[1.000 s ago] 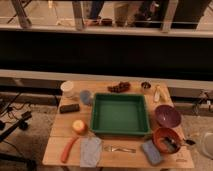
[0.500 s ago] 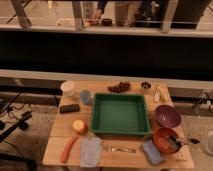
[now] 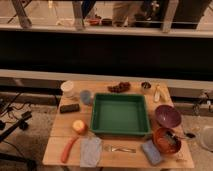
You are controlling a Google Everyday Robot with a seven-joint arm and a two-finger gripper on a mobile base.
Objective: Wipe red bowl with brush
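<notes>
I see the red bowl [image 3: 166,140] at the counter's [image 3: 125,155] right front corner, while my pincer reaches in over it from the right.

We see the gripper [image 3: 207,138] at the right edge, with no bare strip of tabletop between it and the red bowl [image 3: 166,142]. It reaches in over that bowl from the right. The purple bowl [image 3: 167,116] crowds the red bowl from behind, the green tray [image 3: 120,114] from the left and the blue-grey sponge [image 3: 151,152] at the front left.
</notes>
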